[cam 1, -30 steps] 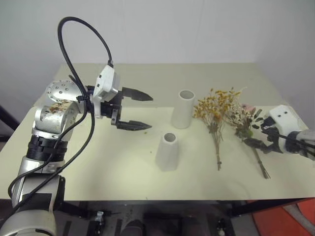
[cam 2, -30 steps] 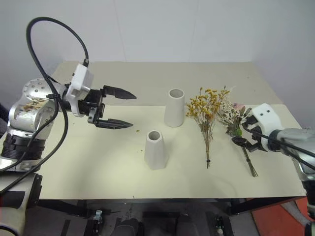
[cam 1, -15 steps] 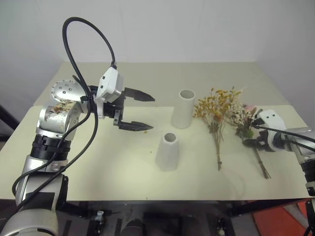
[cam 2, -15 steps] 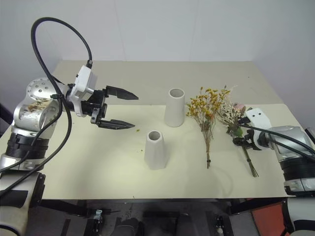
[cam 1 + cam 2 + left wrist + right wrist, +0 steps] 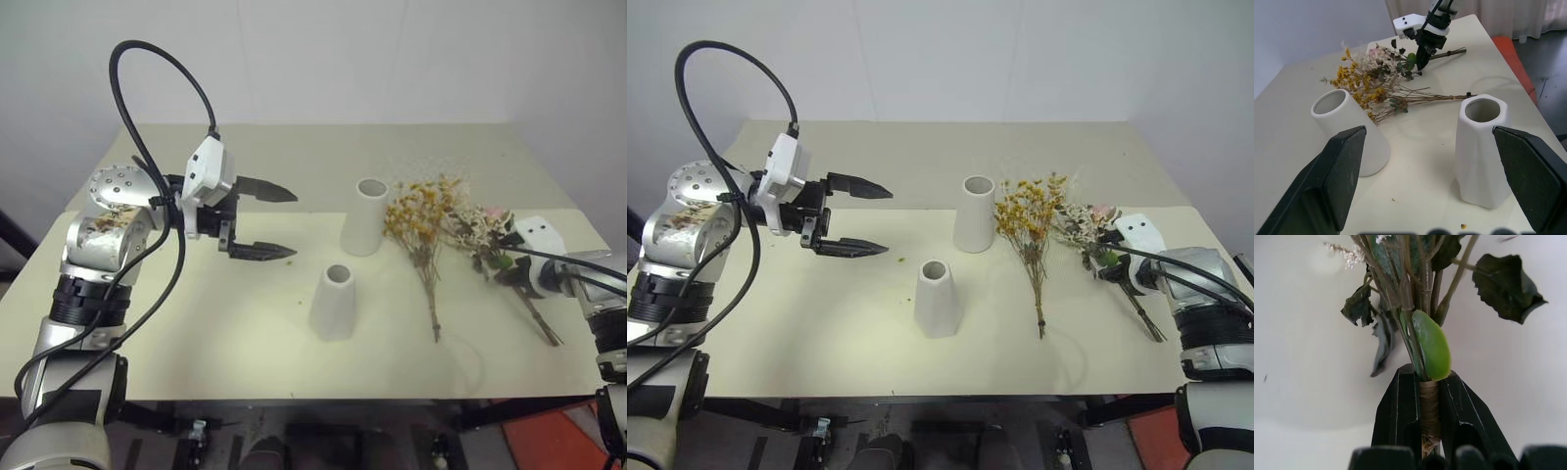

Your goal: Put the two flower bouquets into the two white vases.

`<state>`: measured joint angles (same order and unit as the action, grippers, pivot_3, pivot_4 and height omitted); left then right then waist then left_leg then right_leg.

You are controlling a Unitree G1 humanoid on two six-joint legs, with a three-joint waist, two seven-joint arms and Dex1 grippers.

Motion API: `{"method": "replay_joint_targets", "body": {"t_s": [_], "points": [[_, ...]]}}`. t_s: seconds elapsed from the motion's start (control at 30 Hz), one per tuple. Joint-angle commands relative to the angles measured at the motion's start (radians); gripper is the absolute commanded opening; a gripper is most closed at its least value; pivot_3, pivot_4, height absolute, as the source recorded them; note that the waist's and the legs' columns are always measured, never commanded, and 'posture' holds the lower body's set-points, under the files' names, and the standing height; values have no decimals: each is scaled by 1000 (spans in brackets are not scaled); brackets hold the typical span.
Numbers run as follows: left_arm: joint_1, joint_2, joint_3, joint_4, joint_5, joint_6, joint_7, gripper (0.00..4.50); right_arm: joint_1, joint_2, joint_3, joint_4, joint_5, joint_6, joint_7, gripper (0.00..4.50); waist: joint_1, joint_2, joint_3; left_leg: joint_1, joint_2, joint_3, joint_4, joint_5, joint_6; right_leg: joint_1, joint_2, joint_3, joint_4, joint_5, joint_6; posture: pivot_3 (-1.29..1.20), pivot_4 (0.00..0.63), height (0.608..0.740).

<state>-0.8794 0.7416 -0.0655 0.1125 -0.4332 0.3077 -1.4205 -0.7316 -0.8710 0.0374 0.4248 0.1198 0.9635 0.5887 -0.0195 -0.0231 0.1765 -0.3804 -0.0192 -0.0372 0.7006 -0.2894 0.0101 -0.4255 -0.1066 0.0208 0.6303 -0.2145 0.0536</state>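
- Since a second ago your right hand (image 5: 1429, 431) has gone from spread wide to clamped on the cream-white dried bouquet with dark leaves (image 5: 1097, 240), and that bunch now lies at a new slant, its stem ends pointing further toward the near right corner.
- Your right hand's two black fingers (image 5: 1396, 416) pinch the bound stems just below a green ball; in the head view the bunch looks to lie low on the pale cream surface (image 5: 823, 323).
- Your left hand (image 5: 862, 217) hovers above the surface on the left, its fingers spread wide, holding and touching nothing.
- You have two bouquets: the cream-white one in your right hand and a dried bunch of tiny yellow-orange blossoms (image 5: 1027, 211) lying free just beside it, blossoms near the taller vase.
- You have two plain matte white vases, both upright and empty: the taller one (image 5: 974, 213) further back, the shorter tapered one (image 5: 938, 299) nearer you, a little apart.
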Motion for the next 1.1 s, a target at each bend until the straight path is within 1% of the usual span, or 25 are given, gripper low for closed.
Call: {"method": "replay_joint_targets", "body": {"t_s": [0.03, 0.1, 0.17, 0.23, 0.3, 0.37, 0.43, 0.53, 0.6, 0.67, 0.87, 0.9, 0.93, 0.97, 1.1], "points": [[10, 15, 35, -41, -13, 16, 20, 4500, -5, 26, -170, -86, -29, -59, -197, 262, 0, 0, 0, 0, 0, 0, 0, 0, 0, 0, 0, 0, 0, 0, 0, 0, 150, 740], [22, 17, 38, -52, -15, 29, 29, 4500, 5, 63, -250, -124, -44, -171, -311, 262, 0, 0, 0, 0, 0, 0, 0, 0, 0, -1, 0, 0, 0, 0, 0, 0, 150, 740], [32, 21, 42, -62, -18, 41, 35, 4500, 12, 94, -299, -156, -54, -281, -383, 262, 0, 0, 0, 0, 0, 0, 0, 0, 0, -1, 0, 0, 1, 0, 0, 0, 150, 740], [42, 26, 48, -70, -19, 51, 41, 4500, 2, 138, -353, -181, -40, -428, -436, 262, -3, 0, 0, 0, 0, 0, 0, 0, 0, -1, 0, 0, 1, 0, 0, 0, 150, 740], [50, 33, 52, -73, -19, 57, 45, 4500, -8, 170, -378, -203, -26, -551, -450, 262, -5, 0, 0, 0, 0, 1, -1, 0, 0, -1, 0, 1, 1, 0, 0, 0, 150, 740], [57, 39, 61, -69, -17, 63, 53, 4500, -44, 222, -414, -231, 34, -632, -439, 262, -11, 0, 0, 0, 0, 1, -1, 0, 0, -1, 0, 1, 1, 0, 0, 0, 150, 740], [62, 44, 71, -59, -17, 67, 58, 4500, -84, 265, -427, -252, 73, -673, -437, 262, -19, 1, 0, 1, 0, 1, -1, 0, 0, -1, 0, 1, 1, 0, 0, 0, 150, 740], [73, 54, 80, -43, -8, 66, 67, 4500, -155, 354, -453, -282, 172, -705, -434, 262, -27, 1, 0, 1, 0, 0, -1, 0, 0, -1, 0, 1, 2, 0, 0, 0, 150, 740], [85, 57, 87, -34, -2, 63, 78, 4500, -205, 429, -468, -299, 264, -715, -414, 262, -28, 1, 0, 2, 1, 0, -2, 0, 0, -1, 0, 1, 2, 0, 0, 0, 150, 740], [93, 54, 96, -31, -11, 67, 89, 4500, -238, 480, -466, -306, 327, -720, -381, 262, -30, 1, 1, 2, 1, -2, -2, 0, 0, -1, 0, 2, 3, 0, 0, 0, 150, 740], [105, 45, 127, -53, -46, 83, 109, 4500, -276, 609, -361, -298, 344, -819, -288, 262, -26, 2, 1, 1, 0, -8, -2, 0, 0, -2, 0, 2, 9, 0, 0, 0, 150, 740], [108, 44, 136, -58, -61, 88, 105, 4500, -279, 641, -365, -285, 375, -845, -255, 262, -27, 2, 1, 2, 0, -8, -2, 0, 0, -2, 0, 2, 10, 0, 0, 0, 150, 740], [111, 46, 141, -62, -72, 93, 102, 4500, -289, 657, -365, -266, 382, -843, -262, 262, -28, 2, 1, 2, 0, -8, -2, 0, -1, -2, 0, 2, 10, 0, 0, 0, 150, 740], [116, 51, 143, -65, -75, 94, 102, 4500, -296, 667, -340, -236, 316, -897, -293, 262, -29, 2, 1, 2, 0, -8, -2, 1, -1, -3, 0, 2, 10, 0, 0, 0, 150, 740], [133, 61, 149, -72, -75, 102, 119, 4500, -325, 715, -314, -165, 311, -960, -274, 262, -28, 3, 1, 2, -1, -9, -2, 1, -2, -4, 0, 2, 11, 0, 0, 0, 150, 740]]}}
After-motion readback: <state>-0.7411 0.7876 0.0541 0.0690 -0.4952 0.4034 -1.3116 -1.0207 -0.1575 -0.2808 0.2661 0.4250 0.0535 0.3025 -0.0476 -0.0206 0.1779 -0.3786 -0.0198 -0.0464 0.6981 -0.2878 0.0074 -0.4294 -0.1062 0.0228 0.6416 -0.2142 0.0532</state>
